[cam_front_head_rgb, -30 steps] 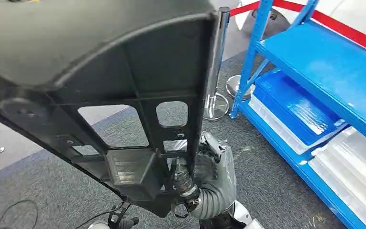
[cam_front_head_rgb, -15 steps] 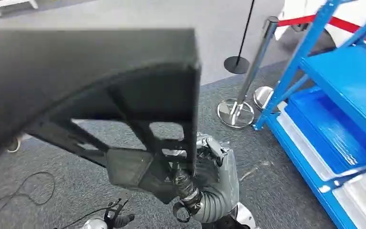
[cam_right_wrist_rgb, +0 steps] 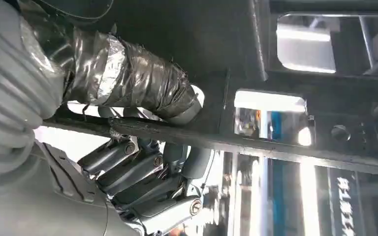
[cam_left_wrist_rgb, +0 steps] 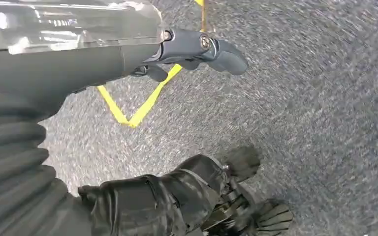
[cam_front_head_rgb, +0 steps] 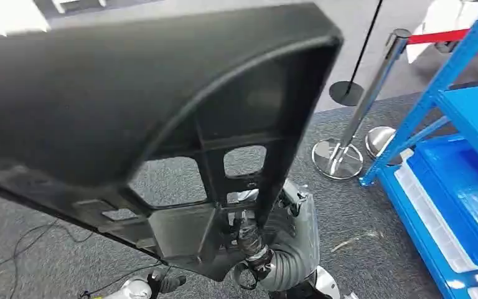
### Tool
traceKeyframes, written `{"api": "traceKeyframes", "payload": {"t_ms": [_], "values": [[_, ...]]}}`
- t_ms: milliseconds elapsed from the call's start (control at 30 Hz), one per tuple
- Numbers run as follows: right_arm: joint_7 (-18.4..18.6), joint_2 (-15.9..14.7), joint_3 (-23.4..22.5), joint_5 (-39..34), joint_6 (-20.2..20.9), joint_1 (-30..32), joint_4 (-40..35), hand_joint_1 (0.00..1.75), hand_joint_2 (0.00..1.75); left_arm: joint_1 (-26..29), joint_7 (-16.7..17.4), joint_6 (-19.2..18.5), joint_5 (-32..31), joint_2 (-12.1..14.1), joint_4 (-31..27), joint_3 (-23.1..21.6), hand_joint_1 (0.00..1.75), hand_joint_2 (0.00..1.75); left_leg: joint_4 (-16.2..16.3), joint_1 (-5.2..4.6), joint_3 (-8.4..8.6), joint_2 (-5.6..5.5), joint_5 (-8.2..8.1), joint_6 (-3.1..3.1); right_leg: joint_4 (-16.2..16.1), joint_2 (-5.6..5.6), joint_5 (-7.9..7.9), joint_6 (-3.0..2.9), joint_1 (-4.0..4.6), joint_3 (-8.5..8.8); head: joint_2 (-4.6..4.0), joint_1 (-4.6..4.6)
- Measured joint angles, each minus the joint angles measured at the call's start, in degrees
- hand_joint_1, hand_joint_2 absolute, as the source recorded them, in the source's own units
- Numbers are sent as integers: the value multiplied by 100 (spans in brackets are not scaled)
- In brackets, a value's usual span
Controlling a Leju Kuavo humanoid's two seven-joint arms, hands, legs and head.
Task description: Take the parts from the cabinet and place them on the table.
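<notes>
Right hand (cam_right_wrist_rgb: 142, 191): grey ribbed cover at the wrist, dark metal fingers (cam_right_wrist_rgb: 128, 172) joined by round silver screws, and a thick thumb (cam_right_wrist_rgb: 133, 83) wrapped in crinkled silver-black tape. Left hand (cam_left_wrist_rgb: 197, 49): glossy silver forearm shell, dark grey fingers with a round pivot screw, and a black-wrapped thumb (cam_left_wrist_rgb: 177, 196).

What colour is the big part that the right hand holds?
Black. The ribbed plastic part, gripped by the right hand, shows best in the head view.
</notes>
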Motion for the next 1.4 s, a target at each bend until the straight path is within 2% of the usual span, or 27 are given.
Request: {"api": "traceKeyframes", "payload": {"t_ms": [67, 100, 133, 167, 200, 300, 333, 400, 433, 500, 533, 567, 633, 700, 800, 833, 900, 933, 1000, 1033, 1067, 1133, 1167, 1200, 1333, 1367, 1400], "values": [[-2, -20, -22, -33, 44, 36, -4, 161, 175, 10, -2, 6, 9, -15, 0, -20, 0, 175, -203, -1, 96, 13, 242, 21, 0, -123, -19, 1, 10, 16, 0, -2], [-4, -20, -26, -48, 79, 44, -15, 161, 175, 10, -13, 15, 15, -15, 0, -33, 0, 175, -677, -6, 346, 39, 503, 58, 0, -189, -30, 5, 20, 33, 0, -2], [-13, -20, -28, -55, 112, 44, -35, 161, 175, 5, -29, 31, 15, -15, 0, -35, 0, 175, -1182, -29, 622, 141, 723, 117, -1, -245, -43, 10, 34, 57, 0, -4], [-24, -20, -28, -68, 142, 44, -50, 161, 175, -10, -42, 46, 17, -15, 0, -37, 0, 175, -1577, -91, 806, 434, 743, 188, -9, -297, -54, 17, 41, 79, 0, 2], [-28, -20, -28, -107, 179, 42, -50, 161, 175, -25, -68, 61, 24, -17, 0, -37, 0, 175, -1620, -151, 819, 516, 690, 215, -13, -360, -66, 51, 75, 86, 0, 15], [-20, -18, -28, -216, 229, 7, -50, 161, 175, 15, -142, 77, 68, 31, 0, -37, 0, 175, -1667, -175, 802, 318, 682, 293, -105, -512, -71, 131, 50, 158, 0, 2], [-20, -9, -28, -236, 234, -13, -50, 161, 175, 43, -151, 77, 81, 55, 0, -37, 0, 175, -1799, -157, 958, 243, 747, 335, -145, -526, -80, 179, 75, 227, 0, -2], [-33, -15, -28, -247, 253, -53, -42, 161, 175, 62, -188, 72, 100, 37, -4, -37, 0, 175, -1935, -74, 1041, 137, 830, 356, 161, -95, -283, 215, 42, 105, 0, 65], [-28, -17, -28, -249, 256, -54, -39, 161, 175, 47, -195, 74, 114, 46, -4, -37, 0, 175, -1935, -70, 1035, 79, 836, 378, 558, 7, -481, 217, 45, -92, 0, 85], [-24, -28, -28, -264, 262, -45, -15, 161, 175, 54, -201, 74, 144, 48, -4, -37, 0, 175, -1916, -72, 1034, -64, 818, 394, 1356, 64, -744, 249, 40, -521, 0, 81], [-28, -31, -28, -264, 262, -49, 0, 161, 175, 71, -203, 74, 166, 48, -4, -37, 0, 175, -1897, -70, 1034, -151, 804, 387, 1455, 67, -693, 272, 38, -612, 0, 87], [-28, -28, -28, -280, 262, -54, 22, 161, 175, 96, -210, 74, 186, 53, -4, -37, 0, 175, -1864, -56, 1036, -236, 780, 366, 1294, 67, -503, 293, 26, -571, 0, 85], [-35, -28, -28, -284, 251, -88, 55, 161, 175, 142, -221, 53, 188, 57, -4, -37, 0, 175, -1739, -17, 1029, -409, 694, 302, 430, 137, 44, 342, -35, -214, 0, 87], [-44, -22, -28, -282, 212, -117, 94, 161, 175, 127, -238, 42, 190, 98, -4, -37, 0, 175, -1535, -23, 894, -550, 590, 203, 63, 638, -28, 358, -98, -70, 0, 118], [-50, -11, -24, -284, 136, -119, 118, 161, 175, 158, -254, 22, 186, 171, -4, -37, 0, 175, -1552, 38, 814, -723, 625, 106, 106, 487, -52, 217, -49, -82, 0, 105], [-50, -6, -26, -293, 109, -131, 118, 161, 175, 181, -254, 9, 188, 190, -4, -37, 0, 175, -1549, 38, 803, -774, 623, 90, 79, 423, -42, 174, -91, -56, 0, 101], [-50, 26, -26, -313, 74, -150, 120, 161, 175, 205, -254, -13, 190, 210, -9, -37, 0, 175, -1227, -9, 661, -186, 487, 39, 33, 269, -63, 103, -87, 33, 0, 39], [-50, 26, -26, -326, 74, -151, 120, 161, 175, 181, -256, -13, 188, 219, -9, -37, 0, 175, -882, 0, 471, -76, 344, 20, 30, 192, -74, 78, -67, 51, 0, 42], [-50, 26, -24, -339, 74, -148, 129, 161, 175, 162, -256, -13, 188, 223, -9, -37, 0, 175, -49, 7, -24, -4, 79, 0, 30, 16, -113, 54, -51, 73, 0, 35], [-50, 26, -24, -339, 74, -148, 133, 161, 175, 177, -254, -15, 188, 225, -9, -37, 0, 175, 96, 7, -143, 2, 111, -1, 30, -55, -127, 54, -49, 84, 0, 37], [-50, 26, -26, -343, 74, -149, 136, 161, 175, 192, -252, -17, 188, 227, -9, -37, 0, 175, -13, 7, -117, 5, 236, 8, 30, -109, -142, 57, -46, 98, 0, 37], [-50, 28, -24, -343, 76, -154, 136, 161, 175, 199, -251, -17, 188, 245, -9, -37, 0, 175, -787, -2, 253, 69, 702, 58, 30, -223, -179, 68, -38, 152, 0, 37], [-50, 37, -26, -343, 76, -162, 136, 161, 175, 189, -251, -17, 188, 258, -9, -37, 0, 175, -1320, -25, 538, 248, 942, 110, 26, -276, -203, 83, -32, 193, 0, 39], [-50, 37, -24, -343, 76, -166, 133, 161, 175, 162, -251, -17, 186, 262, -9, -37, 0, 175, -1527, -111, 629, 491, 808, 135, 7, -328, -219, 110, -3, 216, 0, 46], [-50, 37, -24, -345, 76, -187, 136, 161, 175, 161, -249, -17, 186, 295, -9, -37, 0, 175, -1615, -138, 649, 242, 829, 245, -115, -523, -236, 230, 38, 318, 0, 42], [-50, 44, -26, -345, 76, -204, 133, 161, 175, 181, -240, -17, 186, 306, -9, -37, 0, 175, -1727, -34, 739, 174, 881, 300, -95, -484, -283, 282, 28, 313, 0, 55], [-50, 44, -24, -343, 76, -208, 140, 161, 175, 176, -243, -20, 181, 299, -11, -37, 0, 175, -1771, -54, 788, 124, 882, 316, 56, -184, -380, 286, 31, 294, 0, 90]]}}
